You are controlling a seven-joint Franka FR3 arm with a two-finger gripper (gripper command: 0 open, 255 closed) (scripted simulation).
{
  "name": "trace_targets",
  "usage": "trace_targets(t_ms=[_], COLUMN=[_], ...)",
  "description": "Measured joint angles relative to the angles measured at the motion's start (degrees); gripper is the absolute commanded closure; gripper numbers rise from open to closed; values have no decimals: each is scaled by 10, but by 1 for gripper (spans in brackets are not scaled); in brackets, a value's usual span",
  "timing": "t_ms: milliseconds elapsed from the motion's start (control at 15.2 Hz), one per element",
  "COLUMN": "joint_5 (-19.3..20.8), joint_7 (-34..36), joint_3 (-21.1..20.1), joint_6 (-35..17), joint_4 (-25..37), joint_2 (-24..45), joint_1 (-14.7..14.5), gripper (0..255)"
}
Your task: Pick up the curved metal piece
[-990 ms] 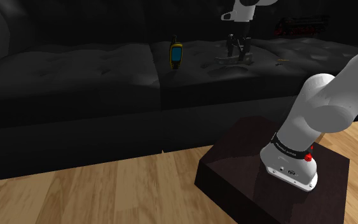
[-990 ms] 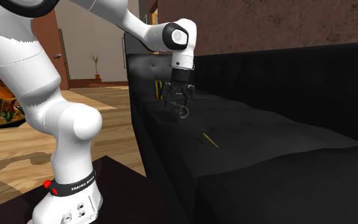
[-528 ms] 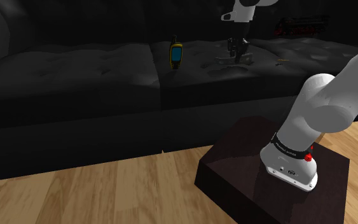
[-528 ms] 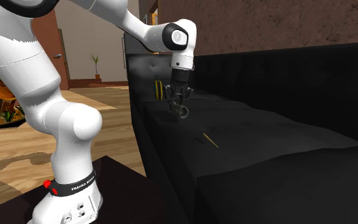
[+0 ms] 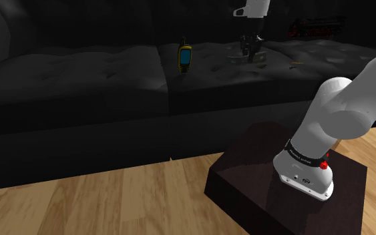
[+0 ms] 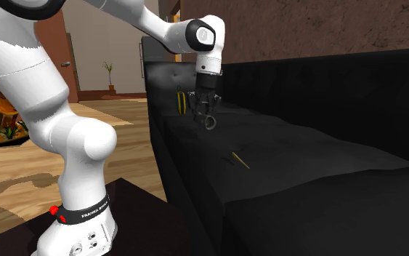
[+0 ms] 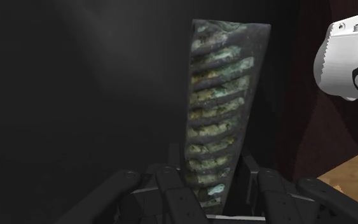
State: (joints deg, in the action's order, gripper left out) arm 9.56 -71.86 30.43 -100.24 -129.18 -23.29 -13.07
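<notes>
Over the sofa [image 5: 99, 73] seat we see the arm [image 6: 163, 30] reaching down, gripper [image 6: 206, 118] vertical, fingers clamped on the curved metal piece [image 7: 220, 114], not far from sofa's front edge.

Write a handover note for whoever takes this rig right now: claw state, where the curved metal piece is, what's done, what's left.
The claw is shut on the curved metal piece, a ridged, greenish-tarnished strip clasped at its near end.
Where: over the black sofa seat, with the piece hanging close above the cushion. Whether it is fully clear is hard to tell.
Done: grasp made.
Left: raise it well clear of the cushion, probably slowly, since the hold is at one end.
Nearby: a yellow and blue handset and a thin yellow stick lie on the seat, apart from the claw.
</notes>
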Motion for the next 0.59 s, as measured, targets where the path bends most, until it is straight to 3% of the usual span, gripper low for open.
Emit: trace_targets(t_ms=[594], joint_5=[-6], joint_7=[3], joint_3=[-12], joint_6=[69], joint_4=[65], joint_2=[-4], joint_1=[-4], gripper=[255])
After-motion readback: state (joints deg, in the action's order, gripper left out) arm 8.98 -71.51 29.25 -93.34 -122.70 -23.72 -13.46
